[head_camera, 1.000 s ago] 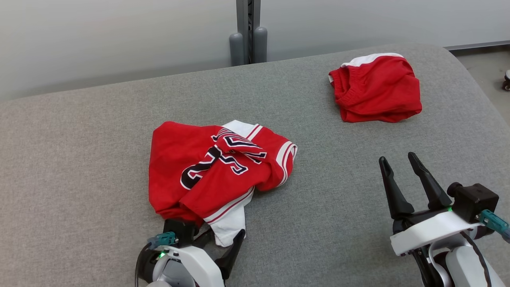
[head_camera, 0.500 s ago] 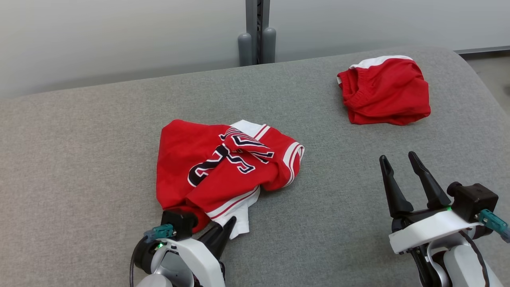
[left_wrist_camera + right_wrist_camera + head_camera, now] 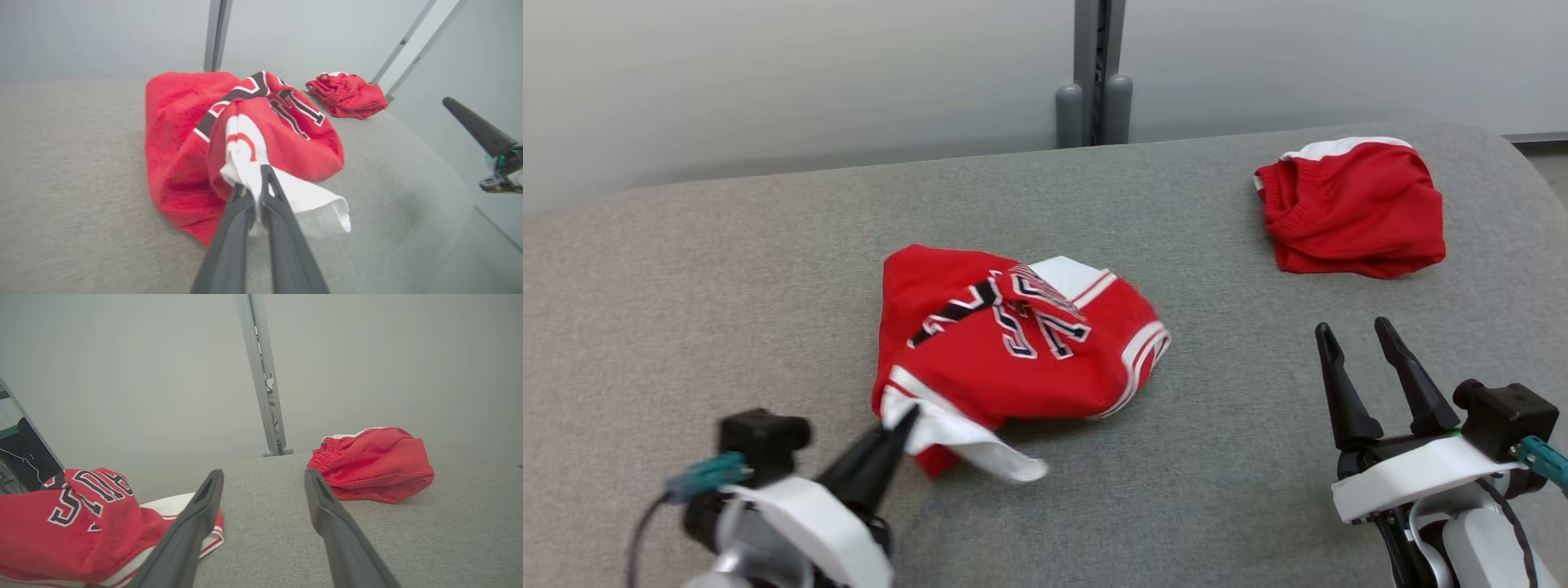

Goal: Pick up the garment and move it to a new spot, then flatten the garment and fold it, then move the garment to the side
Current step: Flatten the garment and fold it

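The left gripper point(image 3: 256, 188) is clamped on the jersey point(image 3: 1013, 359) at its white hem, probably to lift and shift it; the right gripper point(image 3: 1361, 339) hovers aside, jaws spread.

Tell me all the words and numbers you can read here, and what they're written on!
On the red shirt: big black letters edged in white, but the cloth is crumpled and folded over them, so no whole word reads; one letter looks like "S" in the right wrist view.
On the red shorts: no writing shows.
On the dark screen at the edge of the right wrist view: tiny marks, too small to read.
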